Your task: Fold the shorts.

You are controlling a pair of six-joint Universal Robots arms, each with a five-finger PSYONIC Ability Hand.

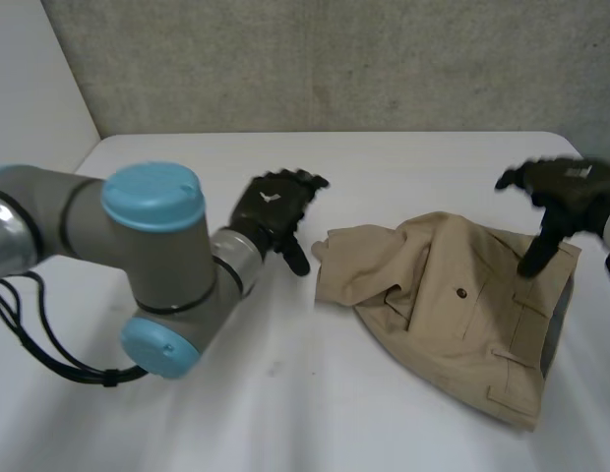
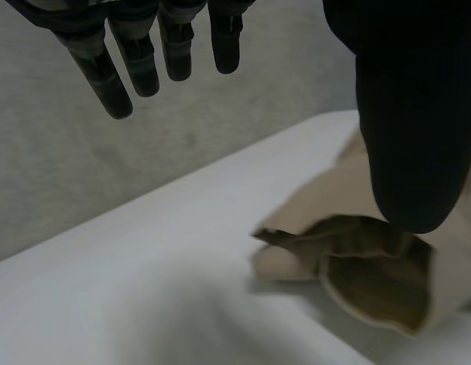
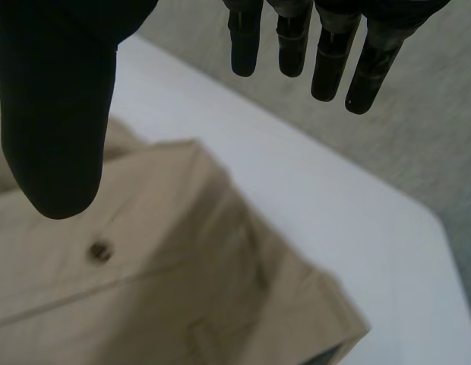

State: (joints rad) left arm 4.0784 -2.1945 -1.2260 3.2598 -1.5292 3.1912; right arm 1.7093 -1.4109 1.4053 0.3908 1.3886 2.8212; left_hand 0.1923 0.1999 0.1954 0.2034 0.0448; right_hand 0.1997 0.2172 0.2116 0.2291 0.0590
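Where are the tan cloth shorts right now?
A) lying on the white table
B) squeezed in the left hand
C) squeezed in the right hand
A: the tan cloth shorts lie crumpled on the white table, and the left hand and right hand are both open.

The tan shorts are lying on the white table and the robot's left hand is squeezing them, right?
Not quite. The left hand is open, its fingers straight and holding nothing, beside the shorts; the left wrist view shows it. The shorts do lie on the white table.
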